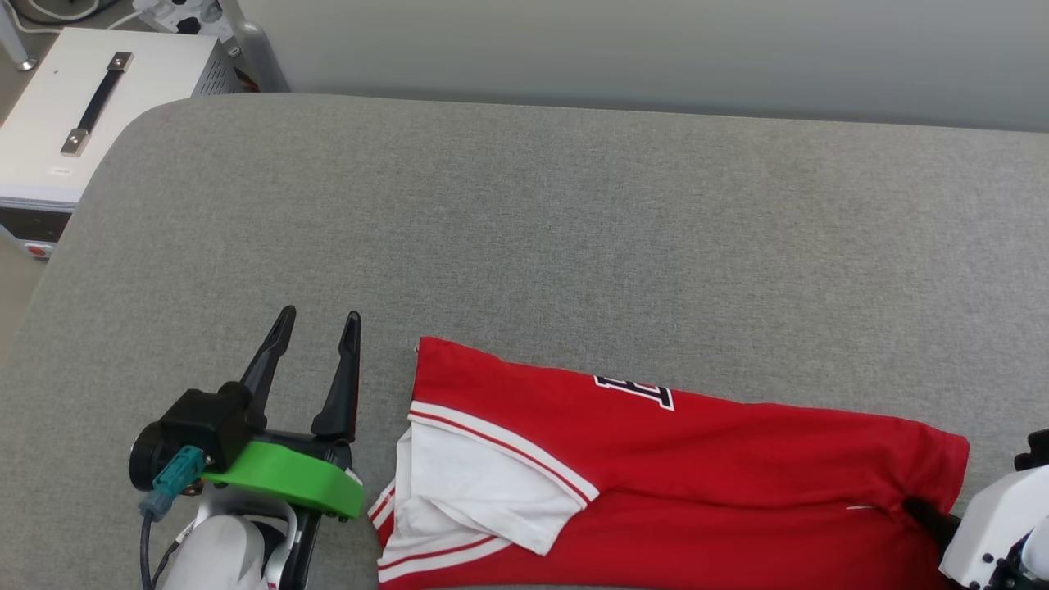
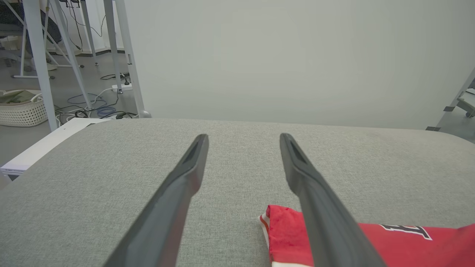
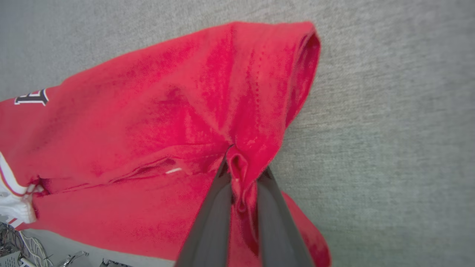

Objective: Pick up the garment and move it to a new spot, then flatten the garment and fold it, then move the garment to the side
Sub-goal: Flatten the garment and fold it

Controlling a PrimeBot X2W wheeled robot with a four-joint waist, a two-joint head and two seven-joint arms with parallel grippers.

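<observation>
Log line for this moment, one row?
garment: lying on grey surface | right gripper: pinching garment fold | left gripper: open, beside garment, apart

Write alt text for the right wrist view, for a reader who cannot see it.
The right gripper pinches a raised fold of the red garment between its two dark fingers. The garment lies bunched on a grey fabric surface, with a black-and-white letter and a white sleeve at the view's left edge.
</observation>
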